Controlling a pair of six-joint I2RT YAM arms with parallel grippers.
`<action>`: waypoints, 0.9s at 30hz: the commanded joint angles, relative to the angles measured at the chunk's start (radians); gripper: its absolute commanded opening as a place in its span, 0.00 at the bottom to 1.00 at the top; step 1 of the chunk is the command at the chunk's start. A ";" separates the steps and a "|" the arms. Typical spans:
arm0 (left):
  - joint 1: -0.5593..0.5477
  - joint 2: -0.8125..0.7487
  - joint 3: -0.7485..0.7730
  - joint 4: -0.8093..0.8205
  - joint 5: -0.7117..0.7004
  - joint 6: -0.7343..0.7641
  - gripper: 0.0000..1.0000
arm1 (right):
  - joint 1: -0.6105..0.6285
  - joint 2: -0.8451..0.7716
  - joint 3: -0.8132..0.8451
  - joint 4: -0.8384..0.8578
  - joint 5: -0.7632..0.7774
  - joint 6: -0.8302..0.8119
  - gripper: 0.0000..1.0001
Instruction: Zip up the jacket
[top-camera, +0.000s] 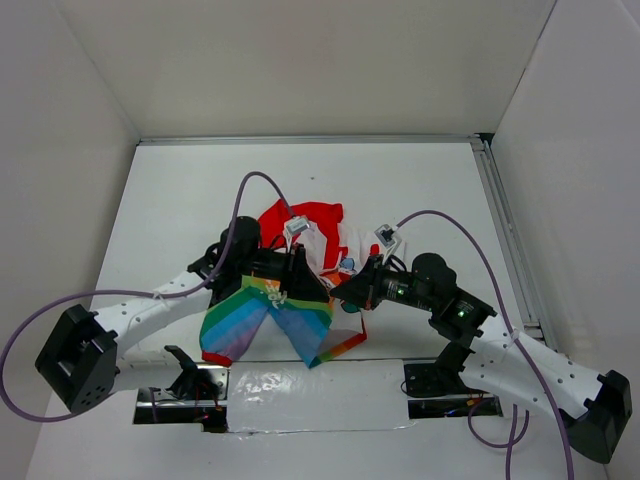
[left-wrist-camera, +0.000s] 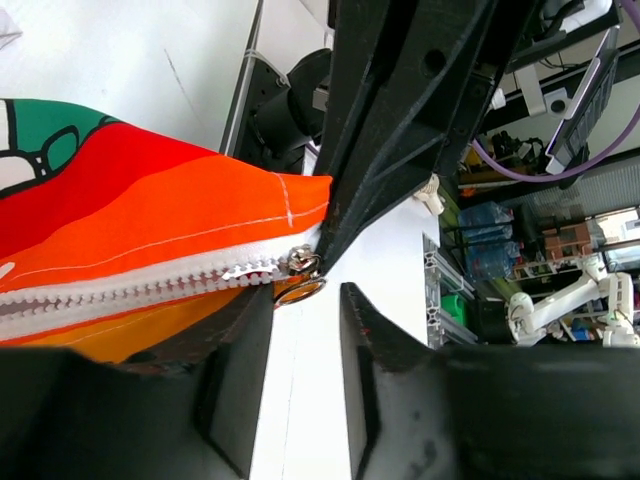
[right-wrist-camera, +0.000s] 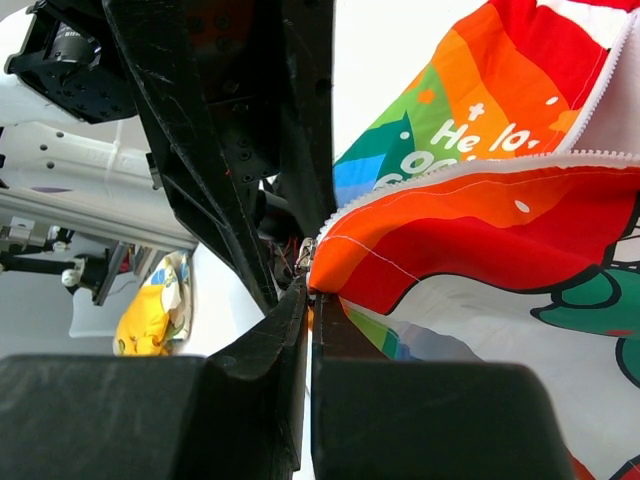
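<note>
The jacket (top-camera: 268, 322) lies bunched mid-table, rainbow panels toward me and red collar at the back. In the left wrist view its orange hem (left-wrist-camera: 150, 210) ends at a white zipper (left-wrist-camera: 130, 290) with a metal slider (left-wrist-camera: 301, 261) and a ring pull (left-wrist-camera: 300, 291). My left gripper (left-wrist-camera: 305, 300) stands open just below the ring, nothing between its fingers (left-wrist-camera: 240, 350). My right gripper (right-wrist-camera: 308, 292) is shut on the jacket's hem corner (right-wrist-camera: 350, 262) beside the slider (right-wrist-camera: 305, 255). In the top view both grippers, left (top-camera: 297, 290) and right (top-camera: 343, 294), meet at the jacket's front edge.
White walls enclose the table on three sides. An aluminium rail (top-camera: 505, 240) runs along the right edge. A foil-taped strip (top-camera: 300, 385) sits between the arm bases at the near edge. Purple cables (top-camera: 250, 185) arch over both arms.
</note>
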 joint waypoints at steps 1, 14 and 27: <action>0.006 0.014 0.020 0.060 0.019 0.001 0.46 | -0.006 -0.002 0.034 0.049 -0.012 -0.011 0.00; 0.008 0.038 -0.039 0.213 0.114 0.015 0.65 | -0.006 0.006 0.051 0.055 -0.010 -0.005 0.00; 0.008 0.026 -0.071 0.340 0.196 -0.044 0.57 | -0.003 0.025 0.031 -0.021 0.108 -0.020 0.00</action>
